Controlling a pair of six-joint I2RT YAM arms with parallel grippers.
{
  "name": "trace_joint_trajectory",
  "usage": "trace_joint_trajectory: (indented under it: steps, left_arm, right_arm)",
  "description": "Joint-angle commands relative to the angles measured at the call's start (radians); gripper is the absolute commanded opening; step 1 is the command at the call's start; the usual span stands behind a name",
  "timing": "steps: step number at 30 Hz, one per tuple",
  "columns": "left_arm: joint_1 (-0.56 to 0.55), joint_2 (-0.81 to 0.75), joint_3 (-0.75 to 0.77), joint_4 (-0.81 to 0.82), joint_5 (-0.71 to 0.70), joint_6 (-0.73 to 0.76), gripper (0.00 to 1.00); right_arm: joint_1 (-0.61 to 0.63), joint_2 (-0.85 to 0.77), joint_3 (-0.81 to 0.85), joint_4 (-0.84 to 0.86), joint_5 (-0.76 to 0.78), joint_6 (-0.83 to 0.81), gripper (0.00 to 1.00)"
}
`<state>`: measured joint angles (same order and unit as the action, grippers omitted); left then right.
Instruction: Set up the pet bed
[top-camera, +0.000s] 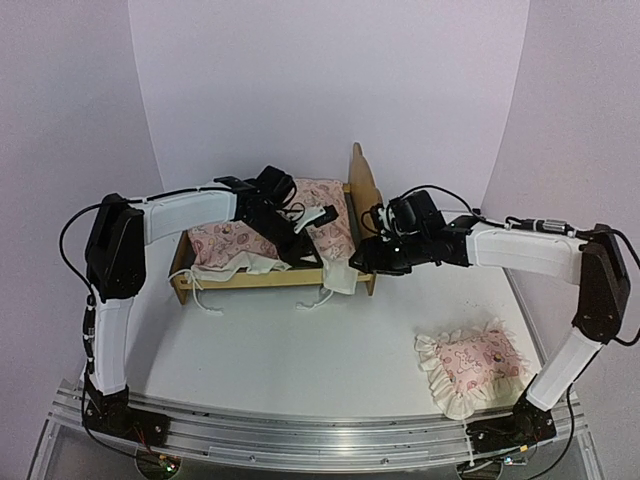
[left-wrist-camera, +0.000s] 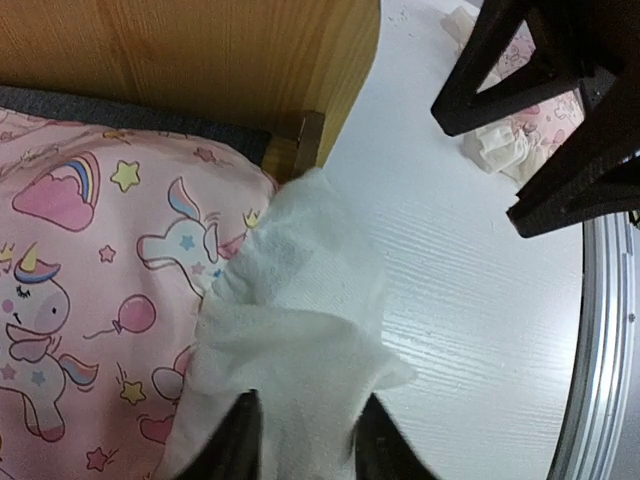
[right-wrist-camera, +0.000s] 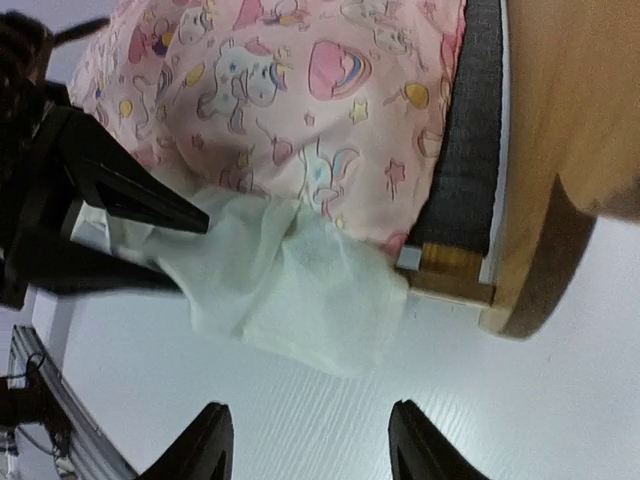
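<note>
White ruffle (top-camera: 340, 274) hides part of the pet bed's (top-camera: 366, 180) near rail; right gripper's fingers (left-wrist-camera: 580, 170) block none of the pillow (left-wrist-camera: 500, 145) in the top view.

One pet bed (top-camera: 362, 190) stands on the single worktop (top-camera: 300, 350). It has one headboard (left-wrist-camera: 200, 60) and one dark grey slatted base (right-wrist-camera: 465, 150). One pink print mattress cushion (top-camera: 235, 240) lies in the pet bed. One white frill (left-wrist-camera: 300, 330) spills over the pet bed's corner beside the headboard. One pink ruffled pillow (top-camera: 470, 365) lies well apart from the pet bed, off its headboard end. Two arms (top-camera: 190, 215) reach to the pet bed, one from each end. That makes two tools, the left tool (left-wrist-camera: 305, 440) and the right tool (right-wrist-camera: 310, 450), each with two dark fingers (right-wrist-camera: 205, 445).
</note>
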<state>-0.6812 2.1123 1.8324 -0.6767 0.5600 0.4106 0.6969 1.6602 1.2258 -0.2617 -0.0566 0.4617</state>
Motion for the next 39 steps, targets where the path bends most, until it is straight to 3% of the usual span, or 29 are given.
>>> trace_joint_trajectory:
  steps: [1,3,6,10,16,20,26,32,35,39]
  left_arm:
    - [0.024,-0.112,0.025,-0.124,-0.017,0.145,0.54]
    - [0.064,-0.177,-0.002,-0.171,-0.022,0.195,0.65]
    - [0.157,-0.273,-0.078,-0.225,-0.066,0.250,0.75]
    - [0.230,-0.424,-0.311,-0.199,-0.266,0.353,0.76]
    - [0.238,-0.649,-0.689,0.047,-0.486,0.482,0.74]
    - [0.238,-0.657,-0.734,0.129,-0.529,0.490,0.67]
    - [0.238,-0.625,-0.774,0.222,-0.550,0.500,0.43]
    - [0.239,-0.633,-0.759,0.227,-0.550,0.498,0.02]
    - [0.239,-0.643,-0.759,0.207,-0.551,0.499,0.00]
    - [0.242,-0.656,-0.762,0.160,-0.523,0.507,0.00]
  right_arm:
    - [0.012,0.076,-0.033,0.138,0.014,0.124,0.55]
    - [0.018,0.089,-0.035,0.149,0.047,0.132,0.55]
    - [0.033,0.092,-0.056,0.185,0.097,0.141,0.55]
    - [0.054,0.094,-0.087,0.193,0.188,0.157,0.56]
    - [0.066,0.124,-0.125,0.314,0.257,0.168,0.60]
    - [0.066,0.188,-0.114,0.403,0.271,0.171,0.62]
    - [0.065,0.249,-0.123,0.515,0.356,0.248,0.56]
    - [0.065,0.283,-0.107,0.534,0.410,0.283,0.22]
    - [0.064,0.274,-0.119,0.535,0.432,0.286,0.06]
    - [0.062,0.249,-0.140,0.535,0.437,0.264,0.00]
